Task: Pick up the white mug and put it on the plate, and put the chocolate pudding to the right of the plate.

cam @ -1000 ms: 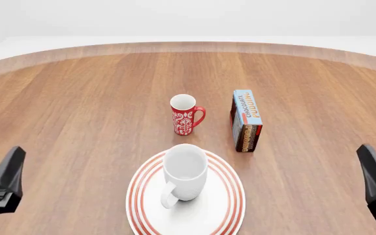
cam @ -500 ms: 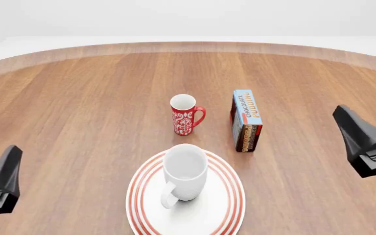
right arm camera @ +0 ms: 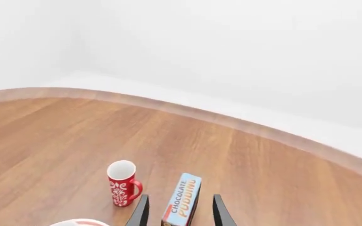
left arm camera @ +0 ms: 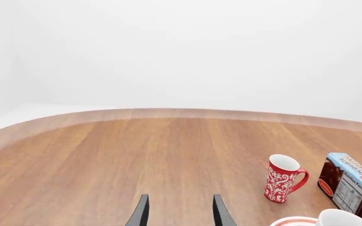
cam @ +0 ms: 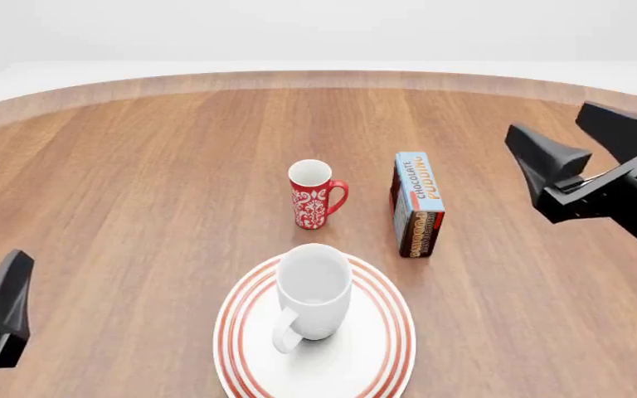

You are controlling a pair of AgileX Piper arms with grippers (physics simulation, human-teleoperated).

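Note:
The white mug (cam: 313,290) stands upright on the red-ringed plate (cam: 243,327) at the near middle of the table. The chocolate pudding box (cam: 418,203) stands on its long edge, beyond the plate and a little to its right. My right gripper (cam: 544,118) is open and empty, raised above the table to the right of the box. In the right wrist view the box (right arm camera: 182,200) shows between its fingers, farther off. My left gripper (left arm camera: 179,196) is open and empty at the near left. One of its fingers (cam: 9,290) shows in the front view.
A slim red mug with a white pattern (cam: 313,195) stands just left of the pudding box, beyond the plate. It also shows in the left wrist view (left arm camera: 283,179) and the right wrist view (right arm camera: 122,183). The wooden table's curved far edge (cam: 318,79) runs along the back.
My right gripper has risen from the near right edge and moved forward and inward, toward the pudding box. My left gripper has sunk slightly. The mugs, plate and box have not moved.

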